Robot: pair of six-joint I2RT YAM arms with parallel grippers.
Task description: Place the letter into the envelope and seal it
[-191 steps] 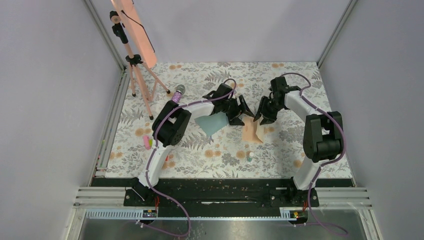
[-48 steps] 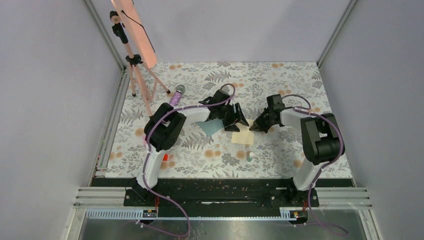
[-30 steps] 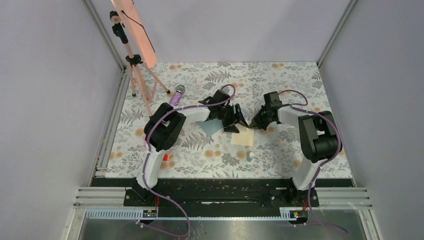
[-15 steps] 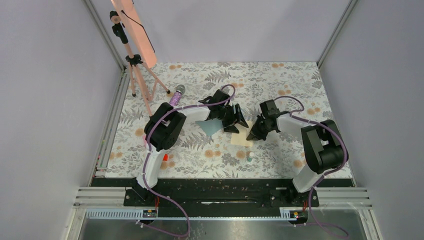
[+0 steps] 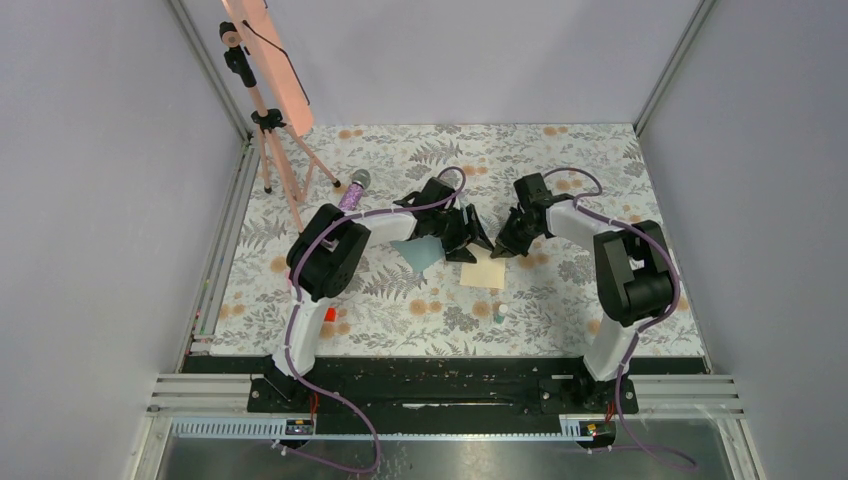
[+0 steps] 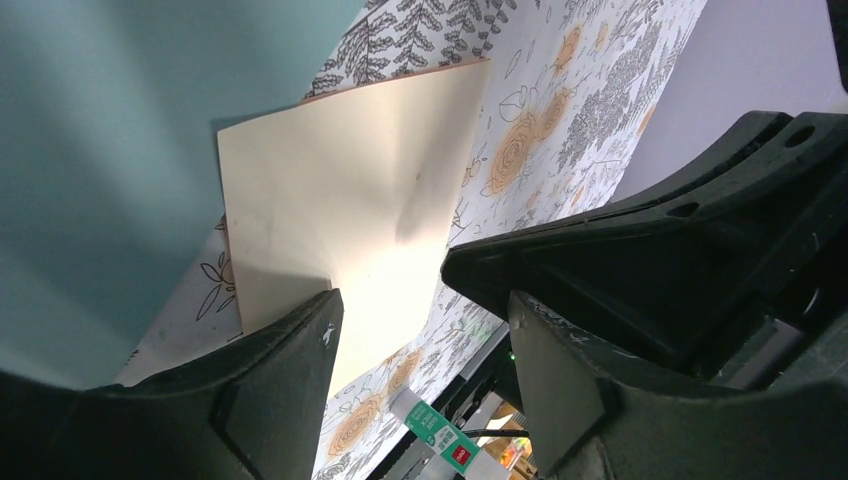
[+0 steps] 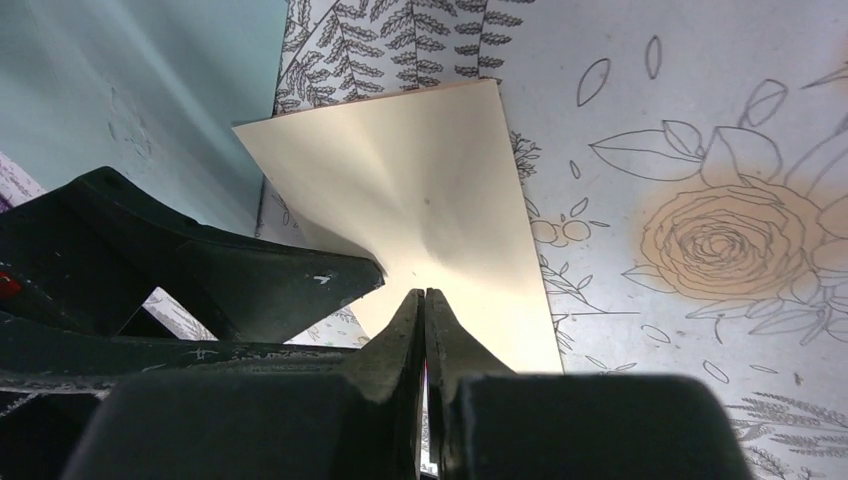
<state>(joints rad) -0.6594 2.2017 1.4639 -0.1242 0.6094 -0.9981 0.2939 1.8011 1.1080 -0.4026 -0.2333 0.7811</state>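
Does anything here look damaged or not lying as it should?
No. The letter lies flat, with only soft shadows on it. It lies outside the envelope.

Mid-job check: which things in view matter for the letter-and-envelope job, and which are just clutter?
Job:
- letter, lying flat
- envelope, beside the letter
- left gripper, open over both
- right gripper, shut, tips at the letter

Lying about:
- tripod with pink panel
- purple object
- small white object
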